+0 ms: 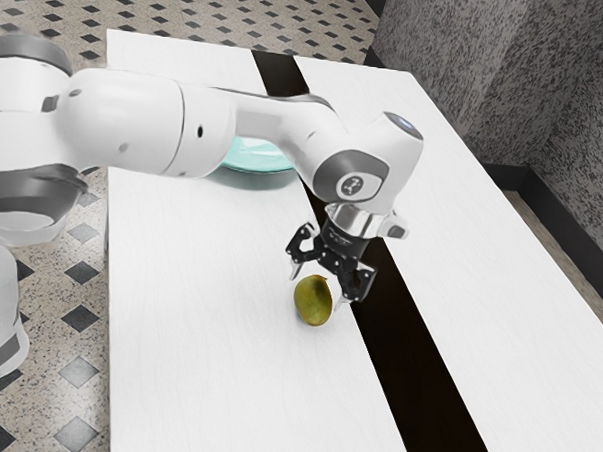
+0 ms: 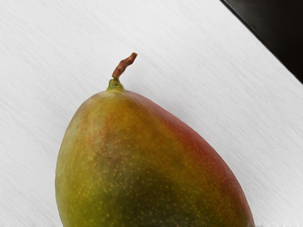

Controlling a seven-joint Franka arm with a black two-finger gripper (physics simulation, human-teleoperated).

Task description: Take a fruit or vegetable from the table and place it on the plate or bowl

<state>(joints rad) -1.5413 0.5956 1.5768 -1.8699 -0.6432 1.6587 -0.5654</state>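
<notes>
Mango (image 1: 313, 300) lying on white table (image 1: 195, 362), just beside its one black strip (image 1: 410, 371) | jaws hanging open just above mango, gripping nothing | one teal plate (image 1: 256, 162) sitting farther back, partly hidden behind arm (image 1: 186, 121) | diamond-tiled floor (image 1: 50, 15) and grey speckled walls (image 1: 469, 53) surrounding table | count: one mango, one plate

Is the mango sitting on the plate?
No, the mango lies on the white table, well apart from the teal plate.
</notes>
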